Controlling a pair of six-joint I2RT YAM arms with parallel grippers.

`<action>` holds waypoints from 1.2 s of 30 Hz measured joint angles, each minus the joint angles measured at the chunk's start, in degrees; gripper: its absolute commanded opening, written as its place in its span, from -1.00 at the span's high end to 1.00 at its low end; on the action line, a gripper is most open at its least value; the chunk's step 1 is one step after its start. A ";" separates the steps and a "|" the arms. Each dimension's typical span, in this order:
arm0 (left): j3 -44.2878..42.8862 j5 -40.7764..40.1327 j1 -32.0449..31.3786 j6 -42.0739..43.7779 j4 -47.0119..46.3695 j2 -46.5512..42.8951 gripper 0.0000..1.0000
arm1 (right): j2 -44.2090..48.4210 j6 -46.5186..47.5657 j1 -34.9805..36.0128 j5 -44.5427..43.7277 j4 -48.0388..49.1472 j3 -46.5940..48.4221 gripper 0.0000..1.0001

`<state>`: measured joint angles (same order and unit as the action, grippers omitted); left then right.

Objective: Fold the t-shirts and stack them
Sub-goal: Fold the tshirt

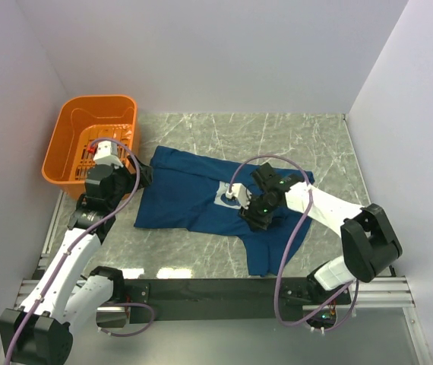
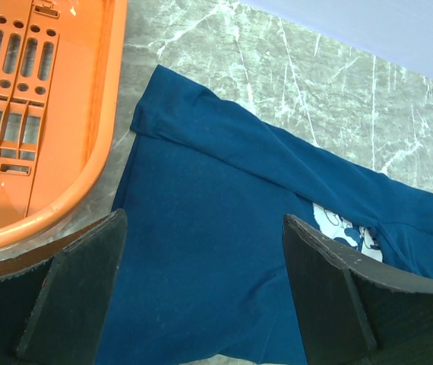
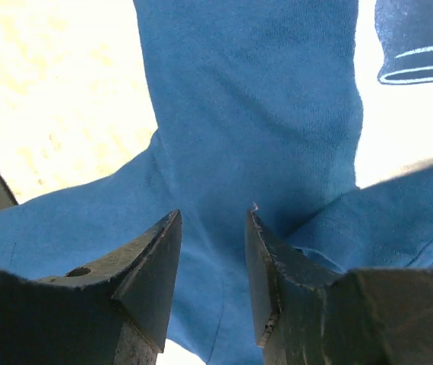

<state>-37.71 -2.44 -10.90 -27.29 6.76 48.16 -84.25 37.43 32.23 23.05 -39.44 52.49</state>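
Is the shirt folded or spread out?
Mostly spread: the shirt lies flat on the table, only one edge folded over.

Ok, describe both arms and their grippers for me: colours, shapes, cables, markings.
Both the left arm and right arm have white links joined by bulky black joints, with a purple cable looping along each. A green light glows at the right wrist. The left gripper and right gripper each have two black wedge-shaped fingers. No markings are readable.
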 measured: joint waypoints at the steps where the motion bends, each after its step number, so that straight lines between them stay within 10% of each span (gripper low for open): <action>1: 0.02 0.00 0.00 0.00 0.00 -0.09 -0.76 | 0.00 0.02 0.07 0.33 -0.28 0.11 0.07; 12: 0.96 -0.26 0.09 -0.02 0.13 -1.66 -0.75 | -2.47 -13.20 -17.79 1.40 1.36 11.04 0.07; 30: 2.14 -0.42 0.31 -0.46 0.96 -3.58 -0.76 | -13.75 -21.59 -19.26 -2.54 0.37 11.87 0.03; 36: 2.14 -0.39 0.31 -0.61 1.25 -3.61 -0.76 | -15.28 -21.31 -19.26 -1.05 -0.44 11.85 0.53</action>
<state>-35.57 -2.83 -10.59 -27.90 8.01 44.56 -99.53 16.12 12.97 22.00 -39.88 64.34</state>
